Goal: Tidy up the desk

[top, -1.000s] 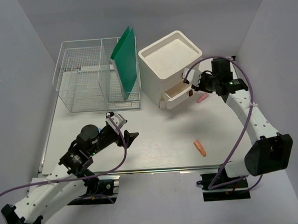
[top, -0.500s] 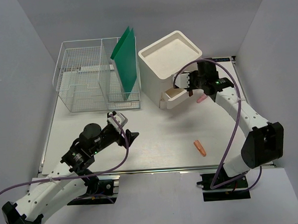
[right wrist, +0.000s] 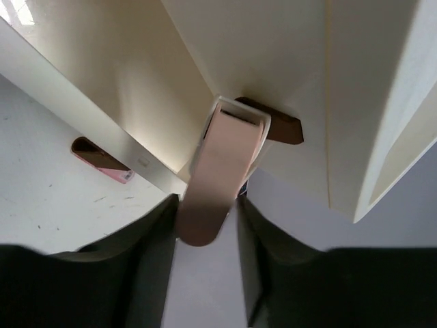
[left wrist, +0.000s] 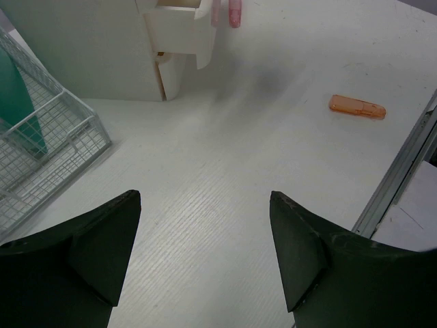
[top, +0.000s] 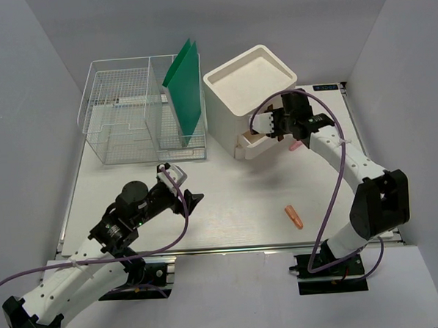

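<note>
Top view: the desk [top: 235, 200] is lying under everything, with its rail along the near edge. The right gripper [top: 279, 124] is hovering at the open drawer [top: 256, 141] of the white drawer box [top: 248, 85]. The left gripper [top: 187, 196] is hanging over bare desk, mid-left. A pink piece [top: 297, 145] and an orange piece [top: 294, 217] are lying loose on the desk.

Left wrist: the fingers are standing wide apart, with nothing between them.

Right wrist: the fingers are opening around the near end of a beige stick [right wrist: 225, 160], and its far end is reaching over the drawer wall.

Risks:
- The fingers are sitting close to one end, so the stick could pivot.
- If it's left straddling the wall, it's likely tipping back out onto the desk by the pink piece.
- The wrist is crowding the box, so a bump could shove the drawer shut.
</note>
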Tool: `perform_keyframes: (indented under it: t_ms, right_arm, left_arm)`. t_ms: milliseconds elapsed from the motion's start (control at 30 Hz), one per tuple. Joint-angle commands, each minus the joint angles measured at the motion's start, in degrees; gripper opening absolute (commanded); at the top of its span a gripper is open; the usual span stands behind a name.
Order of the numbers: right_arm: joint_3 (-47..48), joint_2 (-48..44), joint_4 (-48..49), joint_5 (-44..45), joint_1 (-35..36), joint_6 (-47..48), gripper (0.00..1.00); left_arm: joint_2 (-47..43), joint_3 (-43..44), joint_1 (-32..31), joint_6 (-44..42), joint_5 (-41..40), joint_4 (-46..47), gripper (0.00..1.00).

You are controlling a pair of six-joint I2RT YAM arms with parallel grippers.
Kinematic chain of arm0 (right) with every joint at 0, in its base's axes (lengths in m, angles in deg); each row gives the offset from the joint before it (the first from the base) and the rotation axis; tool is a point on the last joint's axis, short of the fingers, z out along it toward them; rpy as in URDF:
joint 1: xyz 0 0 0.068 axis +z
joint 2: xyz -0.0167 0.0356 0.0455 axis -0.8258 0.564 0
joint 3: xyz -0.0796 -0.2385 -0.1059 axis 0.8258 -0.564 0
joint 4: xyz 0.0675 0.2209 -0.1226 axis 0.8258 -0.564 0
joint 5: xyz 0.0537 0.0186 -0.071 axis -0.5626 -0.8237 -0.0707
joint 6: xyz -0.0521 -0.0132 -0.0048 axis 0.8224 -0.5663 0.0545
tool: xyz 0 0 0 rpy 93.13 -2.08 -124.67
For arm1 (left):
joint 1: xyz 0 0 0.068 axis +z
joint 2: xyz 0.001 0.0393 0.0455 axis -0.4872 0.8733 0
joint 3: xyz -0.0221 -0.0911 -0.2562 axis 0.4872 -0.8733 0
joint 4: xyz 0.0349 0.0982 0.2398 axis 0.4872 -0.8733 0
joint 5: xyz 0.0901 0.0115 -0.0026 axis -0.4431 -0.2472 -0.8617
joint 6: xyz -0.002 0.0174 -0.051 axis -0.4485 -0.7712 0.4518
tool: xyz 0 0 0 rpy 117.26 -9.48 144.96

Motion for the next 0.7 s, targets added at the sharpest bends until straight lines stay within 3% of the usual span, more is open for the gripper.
perform_keyframes:
  t_ms: [0, 33, 100, 667]
  right_arm:
    - [0.74, 0.28, 0.98, 0.72, 0.72, 0.88, 0.48]
    - [0.47, 0.02, 1.16, 0.63, 0.72, 0.80, 0.54]
    - [0.12, -0.33, 1.42, 0.54, 0.89, 0.53, 0.55]
    - [-1.20, -0.16, 1.33, 0.45, 0.72, 1.58, 0.56]
  left_arm:
    - [-0.79, 1.10, 0.25, -0.25, -0.47, -0.03, 0.86]
    - [-0.79, 1.10, 0.25, -0.16, -0.47, -0.03, 0.86]
    - [-0.71, 1.10, 0.25, -0.25, -0.47, -0.03, 0.85]
    - [-0.53, 1.10, 0.25, -0.25, -0.30, -0.03, 0.86]
